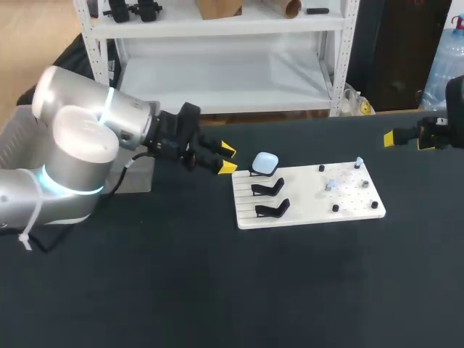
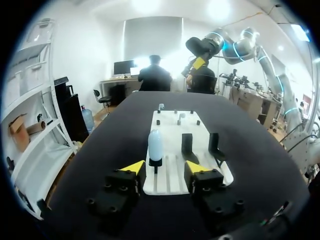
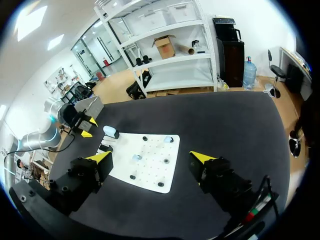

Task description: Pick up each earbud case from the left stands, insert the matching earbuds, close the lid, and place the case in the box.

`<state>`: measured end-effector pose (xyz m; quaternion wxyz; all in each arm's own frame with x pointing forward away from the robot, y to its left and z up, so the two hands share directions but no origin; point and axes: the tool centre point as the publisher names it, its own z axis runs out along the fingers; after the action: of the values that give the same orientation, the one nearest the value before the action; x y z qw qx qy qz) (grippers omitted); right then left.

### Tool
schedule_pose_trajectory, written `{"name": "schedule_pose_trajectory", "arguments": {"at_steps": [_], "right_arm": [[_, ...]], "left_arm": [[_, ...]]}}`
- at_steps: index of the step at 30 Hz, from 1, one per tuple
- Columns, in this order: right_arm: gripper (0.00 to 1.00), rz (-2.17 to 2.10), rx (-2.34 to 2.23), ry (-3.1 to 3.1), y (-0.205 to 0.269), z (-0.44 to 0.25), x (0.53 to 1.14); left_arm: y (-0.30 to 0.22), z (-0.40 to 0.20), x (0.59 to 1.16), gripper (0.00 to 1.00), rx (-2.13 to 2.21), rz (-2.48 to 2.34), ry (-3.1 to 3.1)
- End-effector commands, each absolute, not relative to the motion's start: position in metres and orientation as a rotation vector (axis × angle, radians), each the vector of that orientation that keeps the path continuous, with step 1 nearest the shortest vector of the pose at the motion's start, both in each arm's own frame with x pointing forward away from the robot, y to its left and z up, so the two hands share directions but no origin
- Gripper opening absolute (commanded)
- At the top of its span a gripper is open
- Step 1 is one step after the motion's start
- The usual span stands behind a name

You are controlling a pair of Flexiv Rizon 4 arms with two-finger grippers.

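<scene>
Left gripper, fingers spread and empty. The earbud case is seen upright just ahead, nearer one finger; it is best centred between both fingers before they are closed.

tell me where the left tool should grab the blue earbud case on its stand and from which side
Probably the upper body of the earbud case, above the black stand. It stands upright, edge-on to the left tool, so the open fingers can close on its two broad faces, coming straight in from that side.
</scene>
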<state>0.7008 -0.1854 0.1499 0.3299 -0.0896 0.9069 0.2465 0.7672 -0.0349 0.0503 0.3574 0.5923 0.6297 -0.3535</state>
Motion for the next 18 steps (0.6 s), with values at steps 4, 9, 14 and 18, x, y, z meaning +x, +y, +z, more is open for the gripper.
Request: {"name": "schedule_pose_trajectory", "arguments": {"at_steps": [4,9,14,18], "right_arm": [[1.0,0.645,-0.236,2.372,-0.186,0.15,0.701],[1.0,0.645,-0.236,2.372,-0.186,0.15,0.701],[1.0,0.645,-0.236,2.372,-0.186,0.15,0.701],[1.0,0.645,-0.236,2.372,-0.186,0.15,0.701]], "left_arm": [[-0.049,0.041,0.779,0.49,1.551,-0.917,1.605],[-0.056,0.038,0.783,0.49,1.543,-0.928,1.606],[-0.062,0.037,0.781,0.5,1.552,-0.948,1.595],[-0.065,0.033,0.783,0.49,1.546,-0.955,1.598]]}}
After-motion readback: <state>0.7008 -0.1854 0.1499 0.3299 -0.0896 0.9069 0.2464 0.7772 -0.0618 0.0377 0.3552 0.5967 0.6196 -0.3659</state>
